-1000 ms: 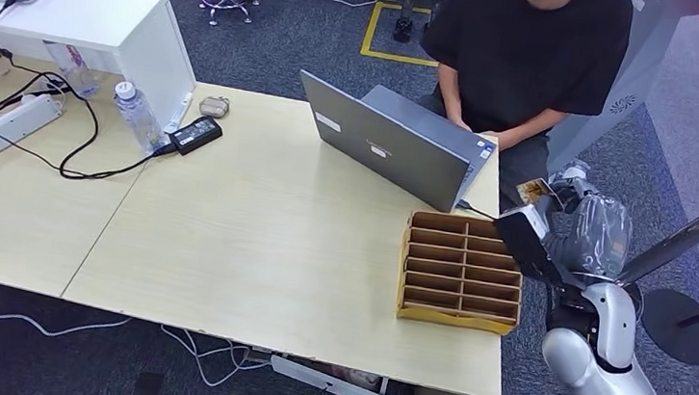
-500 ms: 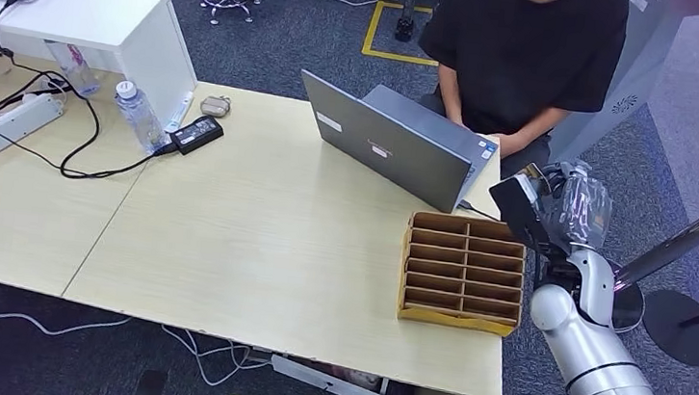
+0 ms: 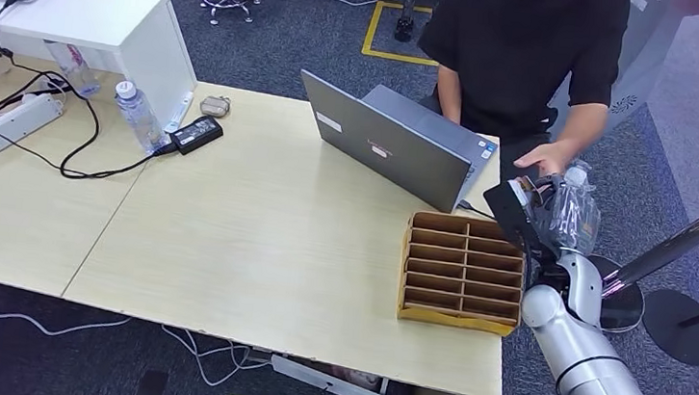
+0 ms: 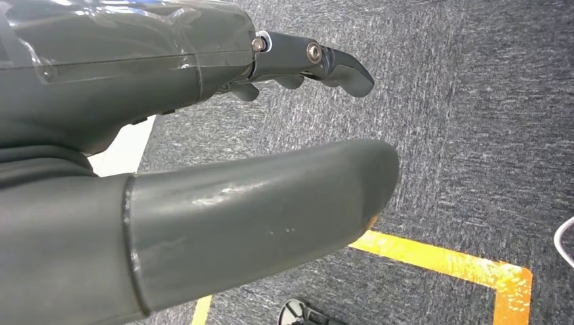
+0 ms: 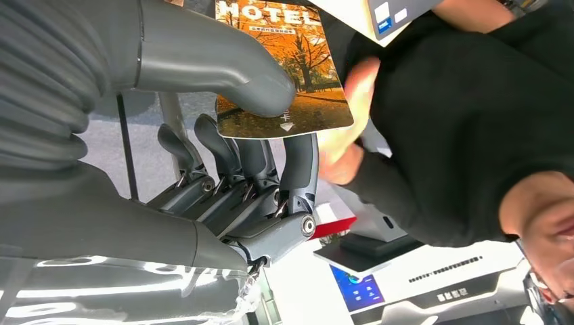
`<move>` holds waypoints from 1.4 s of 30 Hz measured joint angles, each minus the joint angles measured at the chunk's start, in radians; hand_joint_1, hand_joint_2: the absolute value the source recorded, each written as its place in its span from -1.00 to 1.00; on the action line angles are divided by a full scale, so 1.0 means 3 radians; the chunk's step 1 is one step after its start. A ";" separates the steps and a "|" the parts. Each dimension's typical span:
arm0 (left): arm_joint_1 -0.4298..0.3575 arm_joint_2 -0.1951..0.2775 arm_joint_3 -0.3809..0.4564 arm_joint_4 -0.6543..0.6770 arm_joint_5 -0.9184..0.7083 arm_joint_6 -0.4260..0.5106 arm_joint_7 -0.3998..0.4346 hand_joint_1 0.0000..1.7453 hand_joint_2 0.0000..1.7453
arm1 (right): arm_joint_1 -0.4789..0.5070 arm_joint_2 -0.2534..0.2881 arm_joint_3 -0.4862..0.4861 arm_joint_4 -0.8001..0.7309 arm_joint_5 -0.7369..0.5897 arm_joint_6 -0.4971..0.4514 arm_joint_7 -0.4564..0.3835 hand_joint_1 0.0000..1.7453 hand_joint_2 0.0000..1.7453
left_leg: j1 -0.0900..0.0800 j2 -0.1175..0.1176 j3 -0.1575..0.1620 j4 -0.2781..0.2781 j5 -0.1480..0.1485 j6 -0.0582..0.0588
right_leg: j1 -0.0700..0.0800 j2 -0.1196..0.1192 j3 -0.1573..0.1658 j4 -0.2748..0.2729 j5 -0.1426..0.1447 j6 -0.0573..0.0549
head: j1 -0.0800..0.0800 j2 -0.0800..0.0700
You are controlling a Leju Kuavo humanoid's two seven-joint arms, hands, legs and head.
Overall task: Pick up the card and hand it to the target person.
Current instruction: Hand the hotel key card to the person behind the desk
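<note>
The card (image 5: 291,68) is an orange autumn picture card printed "HOTEL". My right hand (image 5: 257,169) pinches it between the thumb on its face and the fingers behind. In the head view my right hand (image 3: 559,210) is raised past the table's right end, with the card (image 3: 523,185) at its top. The seated person in a black shirt (image 3: 524,50) reaches a hand (image 3: 545,160) down to the card; that hand (image 5: 345,135) is blurred right at the card's edge. My left hand (image 4: 237,169) hangs over grey carpet, holding nothing, fingers apart.
A wooden slotted organizer (image 3: 461,271) stands on the table (image 3: 255,237) just left of my right arm. An open laptop (image 3: 385,143) sits before the person. A bottle (image 3: 138,116), adapter and cables lie far left. A pole base (image 3: 691,327) stands on the right.
My right hand has carried the card up and closer to the person. The person's hand has left the laptop and reached down to the card.
</note>
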State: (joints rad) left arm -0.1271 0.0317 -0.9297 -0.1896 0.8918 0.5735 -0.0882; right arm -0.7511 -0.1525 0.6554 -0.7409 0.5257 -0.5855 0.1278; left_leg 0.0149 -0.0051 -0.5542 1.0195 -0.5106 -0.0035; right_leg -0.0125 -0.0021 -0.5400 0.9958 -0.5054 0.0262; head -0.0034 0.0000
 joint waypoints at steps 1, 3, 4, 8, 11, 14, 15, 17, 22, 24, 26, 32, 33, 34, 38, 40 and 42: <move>0.0000 -0.0001 -0.0004 0.0000 0.0000 0.0000 0.0002 -1.00 -1.00 | -0.0003 0.0004 0.0000 0.0019 -0.0004 -0.0008 -0.0010 0.66 1.00 | 0.0000 0.0000 0.0000 0.0000 0.0000 0.0000 | 0.0000 0.0000 0.0000 0.0000 0.0000 0.0000 | 0.0000 0.0000; 0.0000 -0.0003 -0.0010 0.0000 0.0000 0.0001 0.0004 -1.00 -1.00 | -0.0005 0.0012 0.0000 0.0054 -0.0023 -0.0023 -0.0047 0.66 1.00 | 0.0000 0.0000 0.0000 0.0000 0.0000 0.0000 | 0.0000 0.0000 0.0000 0.0000 0.0000 0.0000 | 0.0000 0.0000; 0.0000 -0.0004 -0.0011 0.0000 0.0000 0.0002 0.0004 -1.00 -1.00 | -0.0005 0.0017 0.0000 0.0065 -0.0036 -0.0026 -0.0068 0.66 1.00 | 0.0000 0.0000 0.0000 0.0000 0.0000 0.0000 | 0.0000 0.0000 0.0000 0.0000 0.0000 0.0000 | 0.0000 0.0000; 0.0000 -0.0014 -0.0025 0.0000 -0.0011 0.0016 0.0030 -1.00 -1.00 | -0.0002 0.0038 0.0001 0.0100 -0.0062 -0.0036 -0.0110 0.66 1.00 | 0.0000 0.0000 0.0000 0.0000 0.0000 0.0000 | 0.0000 0.0000 0.0000 0.0000 0.0000 0.0000 | 0.0000 0.0000; 0.0001 -0.0051 -0.0045 0.0000 -0.0039 0.0075 0.0058 -1.00 -1.00 | 0.0003 0.0045 0.0001 0.0117 -0.0119 -0.0029 -0.0158 0.62 1.00 | 0.0000 0.0000 0.0000 0.0000 0.0000 0.0000 | 0.0000 0.0000 0.0000 0.0000 0.0000 0.0000 | 0.0000 0.0000; 0.0001 -0.0089 -0.0072 0.0000 -0.0047 0.0107 0.0068 -1.00 -1.00 | 0.0009 0.0054 0.0001 0.0134 -0.0162 -0.0024 -0.0204 0.28 1.00 | 0.0000 0.0000 0.0000 0.0001 0.0000 0.0000 | 0.0000 0.0000 0.0000 0.0000 0.0000 0.0000 | 0.0000 0.0000; 0.0001 -0.0100 -0.0081 0.0000 -0.0047 0.0109 0.0072 -1.00 -1.00 | 0.0010 0.0057 0.0001 0.0141 -0.0165 -0.0026 -0.0211 0.05 1.00 | 0.0000 0.0000 0.0000 0.0001 0.0000 0.0000 | 0.0000 0.0000 0.0000 0.0000 0.0000 0.0000 | 0.0000 0.0000; 0.0001 -0.0114 -0.0092 0.0000 -0.0049 0.0111 0.0084 -1.00 -1.00 | 0.0012 0.0065 0.0001 0.0154 -0.0165 -0.0031 -0.0216 -0.56 1.00 | 0.0000 0.0000 0.0000 0.0001 0.0000 0.0000 | 0.0000 0.0001 0.0000 0.0000 0.0000 0.0000 | 0.0000 0.0000; 0.0001 -0.0127 -0.0109 0.0000 -0.0051 0.0112 0.0105 -1.00 -1.00 | 0.0012 0.0078 0.0003 0.0174 -0.0139 -0.0028 -0.0195 -1.00 1.00 | 0.0000 0.0000 0.0000 0.0000 0.0000 0.0000 | 0.0000 0.0000 -0.0001 0.0000 0.0000 0.0000 | -0.0001 0.0000; 0.0001 -0.0130 -0.0121 0.0000 -0.0051 0.0113 0.0105 -1.00 -1.00 | 0.0012 0.0085 0.0004 0.0185 -0.0117 -0.0023 -0.0172 -1.00 1.00 | 0.0000 0.0000 0.0000 0.0000 0.0000 0.0000 | 0.0000 0.0000 -0.0001 0.0000 0.0000 0.0000 | -0.0001 0.0000; 0.0001 -0.0133 -0.0125 0.0000 -0.0051 0.0113 0.0105 -1.00 -1.00 | 0.0012 0.0088 0.0006 0.0197 -0.0100 -0.0024 -0.0152 -1.00 1.00 | 0.0000 0.0000 0.0000 0.0000 0.0000 0.0000 | 0.0000 0.0000 -0.0001 0.0000 0.0000 0.0000 | 0.0000 0.0000; 0.0000 -0.0142 -0.0143 0.0000 -0.0051 0.0115 0.0118 -1.00 -1.00 | 0.0022 0.0097 0.0008 0.0217 -0.0085 -0.0154 -0.0159 -1.00 1.00 | 0.0000 0.0000 0.0000 0.0001 0.0000 0.0000 | 0.0000 0.0001 -0.0001 0.0000 0.0000 0.0000 | 0.0000 0.0000; 0.0000 -0.0142 -0.0146 0.0000 -0.0052 0.0116 0.0128 -1.00 -1.00 | 0.0032 0.0098 0.0006 0.0216 -0.0098 -0.0205 -0.0183 -1.00 1.00 | 0.0000 0.0000 0.0000 0.0001 0.0000 0.0000 | 0.0000 0.0000 -0.0001 0.0000 0.0000 0.0000 | -0.0001 0.0000; 0.0001 -0.0143 -0.0147 0.0000 -0.0053 0.0116 0.0138 -1.00 -1.00 | 0.0045 0.0098 0.0004 0.0211 -0.0112 -0.0252 -0.0208 -1.00 1.00 | 0.0000 0.0000 0.0000 0.0001 0.0000 0.0000 | 0.0000 0.0000 -0.0001 0.0000 0.0000 0.0000 | -0.0001 0.0000; 0.0000 -0.0146 -0.0153 0.0000 -0.0064 0.0117 0.0182 -1.00 -1.00 | 0.0133 0.0105 -0.0048 0.0124 -0.0045 -0.0323 -0.0403 -1.00 1.00 | 0.0000 0.0000 0.0001 0.0001 0.0000 0.0000 | 0.0000 0.0000 0.0000 0.0000 0.0000 0.0000 | 0.0000 0.0000; 0.0000 -0.0155 -0.0165 0.0000 -0.0085 0.0128 0.0242 -1.00 -1.00 | 0.0243 0.0133 -0.0189 0.0001 0.0057 -0.0326 -0.0672 -1.00 1.00 | 0.0000 0.0000 0.0001 0.0001 0.0000 0.0000 | 0.0000 0.0000 0.0000 0.0000 0.0000 0.0000 | 0.0000 0.0000; 0.0000 -0.0177 -0.0183 0.0000 -0.0108 0.0148 0.0307 -1.00 -1.00 | 0.0389 0.0187 -0.0412 -0.0180 0.0088 -0.0327 -0.0947 -1.00 1.00 | 0.0000 0.0000 0.0001 0.0001 0.0000 0.0000 | 0.0000 0.0000 0.0000 0.0000 0.0000 0.0000 | -0.0001 0.0000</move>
State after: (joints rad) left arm -0.1270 -0.0214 -0.9845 -0.1896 0.8595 0.6179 0.0038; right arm -0.6345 -0.0965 0.5318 -0.7948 0.5522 -0.6836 -0.1564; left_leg 0.0149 -0.0051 -0.5539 1.0197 -0.5107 -0.0035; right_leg -0.0124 -0.0021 -0.5400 0.9957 -0.5054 0.0262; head -0.0037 0.0000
